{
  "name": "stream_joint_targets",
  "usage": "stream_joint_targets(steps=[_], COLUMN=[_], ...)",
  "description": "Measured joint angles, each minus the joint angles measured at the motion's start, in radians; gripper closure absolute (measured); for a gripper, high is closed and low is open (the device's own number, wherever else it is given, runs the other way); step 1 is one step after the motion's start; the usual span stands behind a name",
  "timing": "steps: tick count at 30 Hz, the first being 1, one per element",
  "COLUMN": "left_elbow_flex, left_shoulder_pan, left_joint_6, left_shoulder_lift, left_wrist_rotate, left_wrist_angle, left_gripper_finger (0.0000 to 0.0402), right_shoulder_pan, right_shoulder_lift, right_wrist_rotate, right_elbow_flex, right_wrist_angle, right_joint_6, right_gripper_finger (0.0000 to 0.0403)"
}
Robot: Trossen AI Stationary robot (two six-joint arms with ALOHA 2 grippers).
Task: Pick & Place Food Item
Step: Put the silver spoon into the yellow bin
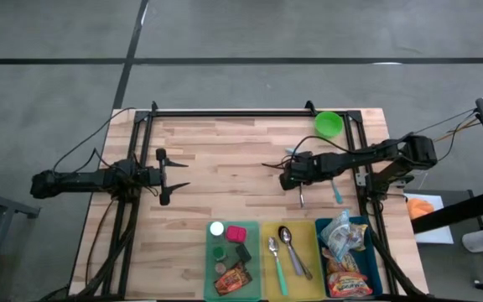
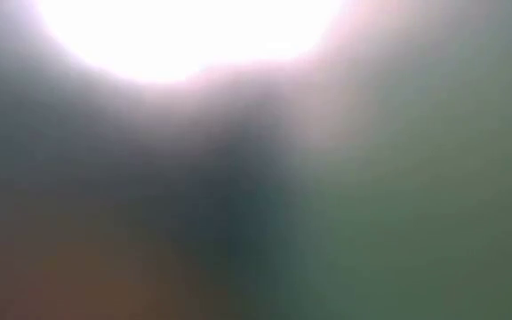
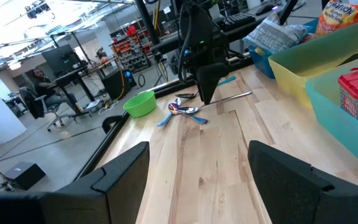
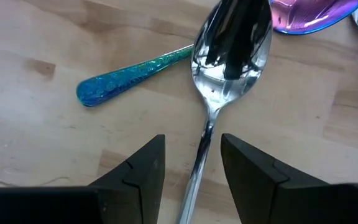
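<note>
The right gripper [image 4: 191, 165] is held open, straddling a silver spoon's [image 4: 229, 68] handle; the left gripper [image 1: 171, 176] is also parted.

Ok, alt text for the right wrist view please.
The right gripper hovers open directly over the handle of a silver spoon lying on the wooden table. A glittery blue-green handle lies beside the spoon's bowl, and an iridescent purple utensil shows at the edge.
</note>
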Motion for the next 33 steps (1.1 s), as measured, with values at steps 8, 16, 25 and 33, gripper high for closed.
stream_joint_targets(steps=[8, 16, 25, 33], left_elbow_flex=[0.0, 0.0, 0.0, 0.0], left_shoulder_pan=[0.0, 0.0, 0.0, 0.0], left_joint_6=[0.0, 0.0, 0.0, 0.0], left_shoulder_lift=[0.0, 0.0, 0.0, 0.0], left_wrist_rotate=[0.0, 0.0, 0.0, 0.0], left_wrist_angle=[0.0, 0.0, 0.0, 0.0], left_gripper_finger=[0.0126, 0.0126, 0.0126, 0.0126], right_shoulder_pan=[0.0, 0.0, 0.0, 0.0], right_shoulder_lift=[0.0, 0.062, 0.075, 0.076], right_wrist_rotate=[-0.001, 0.003, 0.004, 0.005], right_elbow_flex=[-0.017, -0.03, -0.018, -0.017], right_wrist_angle=[0.012, 0.043, 0.03, 0.015], right_joint_6=[0.037, 0.052, 0.048, 0.047], right_gripper_finger=[0.025, 0.025, 0.0251, 0.0326])
